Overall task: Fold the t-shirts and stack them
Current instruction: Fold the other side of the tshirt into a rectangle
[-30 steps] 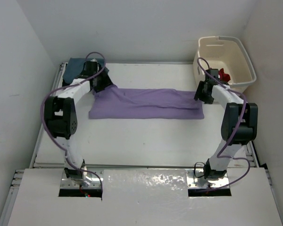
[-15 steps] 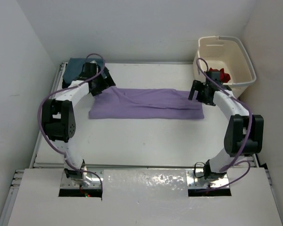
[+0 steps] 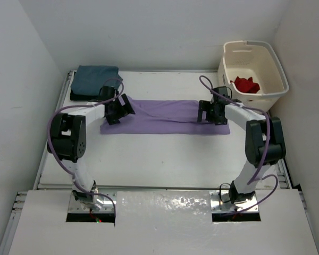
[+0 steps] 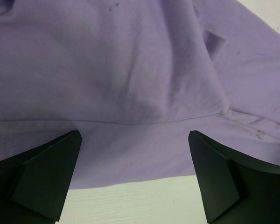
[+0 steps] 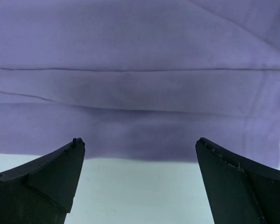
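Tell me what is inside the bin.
A crumpled red cloth lies in the bin. Its near wall hides the bottom, so anything else inside cannot be seen.

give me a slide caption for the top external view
Both arms poised, jaws open, over the ends of the purple t-shirt.

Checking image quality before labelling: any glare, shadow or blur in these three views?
Top view: bright glare on the glossy near panel; the purple shirt is evenly lit and sharp. Left wrist view: creases read clearly, the left fingers are nearly black, little detail. Right wrist view: a soft dark band crosses the shirt; the right fingers are equally dark.
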`<state>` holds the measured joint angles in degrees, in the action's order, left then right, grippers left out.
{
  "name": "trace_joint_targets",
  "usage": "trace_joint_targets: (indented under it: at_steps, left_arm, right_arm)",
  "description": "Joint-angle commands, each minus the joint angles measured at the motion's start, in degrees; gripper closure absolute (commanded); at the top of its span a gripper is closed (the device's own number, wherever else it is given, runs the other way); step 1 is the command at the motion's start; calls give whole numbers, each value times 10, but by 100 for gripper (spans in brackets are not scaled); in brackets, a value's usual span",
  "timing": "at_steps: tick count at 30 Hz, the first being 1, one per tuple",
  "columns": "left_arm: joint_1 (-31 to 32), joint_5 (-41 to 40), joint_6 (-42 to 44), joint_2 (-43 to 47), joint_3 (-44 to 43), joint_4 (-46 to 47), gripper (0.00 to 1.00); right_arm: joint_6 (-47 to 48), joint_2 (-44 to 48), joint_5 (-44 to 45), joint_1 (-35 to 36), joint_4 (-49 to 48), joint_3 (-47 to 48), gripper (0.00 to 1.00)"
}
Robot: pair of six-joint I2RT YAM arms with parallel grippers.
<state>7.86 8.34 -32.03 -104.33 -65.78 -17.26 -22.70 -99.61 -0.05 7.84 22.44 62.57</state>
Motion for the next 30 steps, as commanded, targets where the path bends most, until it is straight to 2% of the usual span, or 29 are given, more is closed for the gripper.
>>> trace_joint_targets:
  at_steps: [1, 12, 24, 30]
  left_arm:
    - [1, -5, -9, -10, 4, 42, 0]
    - [-3, -25, -5, -39, 6, 37, 0]
    - [-4, -45, 4, -21, 18, 28, 0]
    - [-5, -47, 6, -5, 8, 27, 0]
  right_arm:
    - [-4, -28, -21, 10, -59, 6, 1]
    - [-21, -127, 0, 10, -122, 69, 1]
    - [26, -214, 92, 8, -85, 279, 1]
    - [54, -144, 91, 8, -82, 217, 1]
